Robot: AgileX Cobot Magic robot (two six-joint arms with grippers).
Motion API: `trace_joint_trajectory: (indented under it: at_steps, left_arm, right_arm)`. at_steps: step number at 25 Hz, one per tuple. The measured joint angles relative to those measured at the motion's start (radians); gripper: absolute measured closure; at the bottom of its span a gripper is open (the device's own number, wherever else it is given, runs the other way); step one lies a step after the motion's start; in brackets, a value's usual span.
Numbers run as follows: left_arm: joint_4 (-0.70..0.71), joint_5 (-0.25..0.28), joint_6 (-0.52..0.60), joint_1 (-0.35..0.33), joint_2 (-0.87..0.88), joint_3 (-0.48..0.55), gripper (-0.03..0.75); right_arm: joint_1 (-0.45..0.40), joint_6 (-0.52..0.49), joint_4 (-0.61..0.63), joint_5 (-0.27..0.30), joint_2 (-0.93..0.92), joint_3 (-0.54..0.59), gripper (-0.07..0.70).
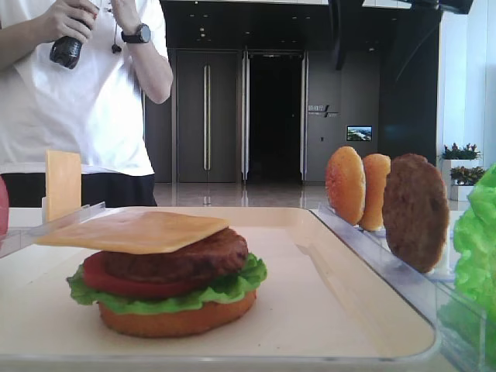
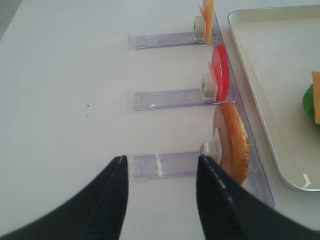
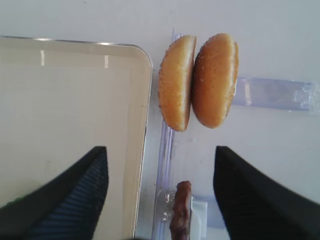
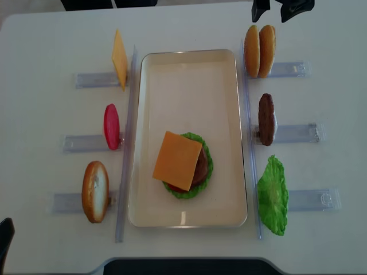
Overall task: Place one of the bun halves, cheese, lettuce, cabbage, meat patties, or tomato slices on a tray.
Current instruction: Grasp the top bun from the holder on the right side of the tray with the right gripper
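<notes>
On the cream tray (image 4: 229, 114) sits a stack of bottom bun, lettuce (image 1: 232, 288), tomato and patty, topped by a cheese slice (image 4: 176, 160). Two bun halves (image 3: 215, 80) stand on edge in the rack right of the tray, with a meat patty (image 3: 181, 210) nearer me. My right gripper (image 3: 160, 149) hangs open and empty high above that rack, short of the buns. My left gripper (image 2: 161, 160) is open and empty over the table left of another bun piece (image 2: 235, 140). Beyond that piece stand a tomato slice (image 2: 220, 72) and cheese (image 2: 208, 12).
A loose lettuce leaf (image 4: 273, 195) lies at the near end of the clear right rack (image 4: 287, 133). A person in a white shirt (image 1: 77, 85) stands past the far left corner. Two dark shapes (image 4: 284, 7) sit at the far table edge.
</notes>
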Motion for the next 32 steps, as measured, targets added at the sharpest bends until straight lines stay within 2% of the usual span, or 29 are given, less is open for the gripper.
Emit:
trace_joint_trajectory:
  at_steps: [19, 32]
  left_arm:
    - [0.000, 0.000, 0.000, 0.000, 0.000, 0.000, 0.370]
    - [0.000, 0.000, 0.000, 0.000, 0.000, 0.000, 0.370]
  right_arm:
    - [0.000, -0.009, 0.007, -0.110, 0.107, 0.000, 0.167]
    - [-0.020, -0.030, 0.010, -0.119, 0.145, 0.000, 0.167]
